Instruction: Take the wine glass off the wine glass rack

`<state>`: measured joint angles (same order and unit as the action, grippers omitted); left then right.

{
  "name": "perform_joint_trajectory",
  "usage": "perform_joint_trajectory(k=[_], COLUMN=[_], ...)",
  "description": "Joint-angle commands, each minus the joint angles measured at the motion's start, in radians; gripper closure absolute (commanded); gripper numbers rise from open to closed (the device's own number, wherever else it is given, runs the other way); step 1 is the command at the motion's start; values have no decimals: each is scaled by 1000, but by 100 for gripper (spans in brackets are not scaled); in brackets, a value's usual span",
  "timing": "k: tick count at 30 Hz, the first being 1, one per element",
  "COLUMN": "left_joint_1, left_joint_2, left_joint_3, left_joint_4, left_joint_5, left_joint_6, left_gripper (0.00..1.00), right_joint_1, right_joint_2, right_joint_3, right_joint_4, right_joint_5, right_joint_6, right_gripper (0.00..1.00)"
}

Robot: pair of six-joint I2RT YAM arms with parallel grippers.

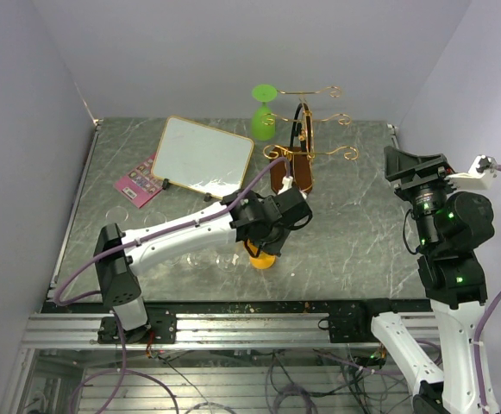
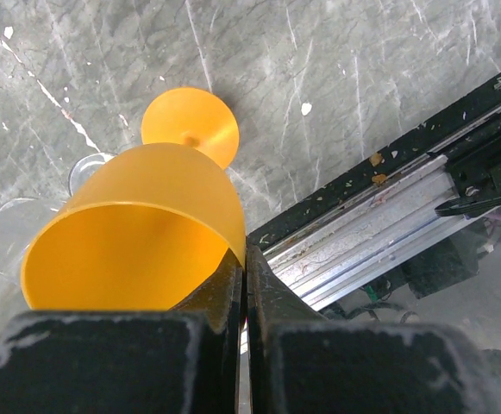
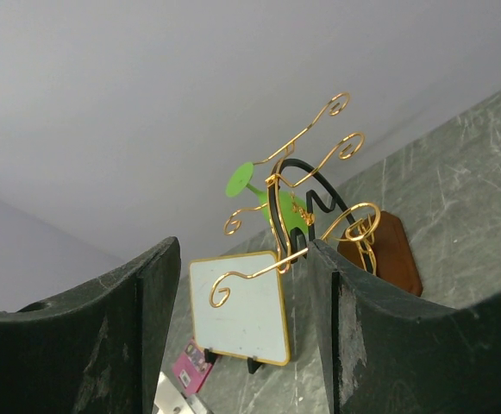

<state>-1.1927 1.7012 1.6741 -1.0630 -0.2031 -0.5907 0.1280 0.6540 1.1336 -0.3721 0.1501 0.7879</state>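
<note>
Grey marbled table [image 1: 353,233] filled the enclosure, with pale walls on three sides. At the far left lay a pink card [image 1: 136,185]. Beside it a small whiteboard [image 1: 203,155] stood propped on its stand.

Near the front centre, the left gripper [image 2: 243,267] had its fingers pressed together. As far as the wrist view showed, they pinched the thin rim wall of the orange wine glass [image 2: 138,216]. This glass was off the rack, tilted, with its bowl mouth toward the gripper and its foot pointing away over the table. Whether the foot touched the surface could not be determined.

- Hazard: the hold was on one edge of the rim only. The glass could pivot or slip out if swung or released at an angle.
- Consequence: it could roll toward the metal rail [image 2: 379,233] at the near edge, which ran close by.

Behind and to the right stood the wine glass rack [image 1: 304,138]. The green wine glass [image 1: 262,121] hung inverted from an upper arm on its left side, foot uppermost.

At the far right, the right gripper [image 3: 243,285] was raised, jaws parted and empty, and faced the rack from well apart.

- Hazard: the scroll-ended wires lay between this gripper and the green glass. An approach from that side could snag a wire and tip the light stand.
</note>
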Motion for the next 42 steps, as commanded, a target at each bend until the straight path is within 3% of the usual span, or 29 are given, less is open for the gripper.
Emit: perform_joint_trajectory(k=[1, 22, 35, 42], left_joint_1=[-2, -1, -1, -1], left_joint_2=[11, 74, 79, 37], left_joint_3=[-5, -22, -12, 33], left_joint_4=[-9, -35, -48, -40], left_joint_5=[-19, -27, -59, -73], left_joint_6=[8, 16, 23, 40], left_gripper=[93, 90, 75, 56], right_joint_1=[1, 2, 2, 2], right_joint_2=[-4, -1, -7, -8], right_joint_3=[12, 7, -3, -1], right_joint_4=[-1, -4, -11, -2], right_joint_5=[22, 26, 40, 41], right_joint_6=[-6, -10, -22, -42], right_gripper=[41, 40, 41, 41])
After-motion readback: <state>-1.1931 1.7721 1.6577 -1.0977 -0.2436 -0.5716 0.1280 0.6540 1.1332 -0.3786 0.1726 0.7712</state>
